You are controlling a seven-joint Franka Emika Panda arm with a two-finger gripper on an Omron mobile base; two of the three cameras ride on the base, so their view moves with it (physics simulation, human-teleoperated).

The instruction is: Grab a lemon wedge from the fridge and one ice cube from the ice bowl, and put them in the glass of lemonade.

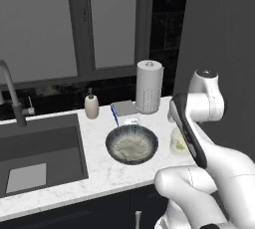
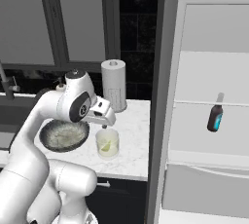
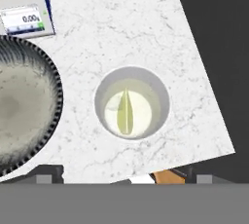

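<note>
The claw [image 2: 103, 127] hangs with its jaws apart and empty just above the short clear glass of lemonade [image 2: 107, 143], where the yellow-green lemon wedge [image 3: 125, 112] already lies; a careless swing toward the wide dark ice bowl [image 1: 132, 145] risks tipping the glass.

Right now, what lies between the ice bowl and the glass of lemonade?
In the hand view, only bare marble counter separates the ice bowl from the glass of lemonade; they stand apart.

White arm bent forward, end effector [image 2: 104, 126] pointing straight down, jaws spread wide
</note>
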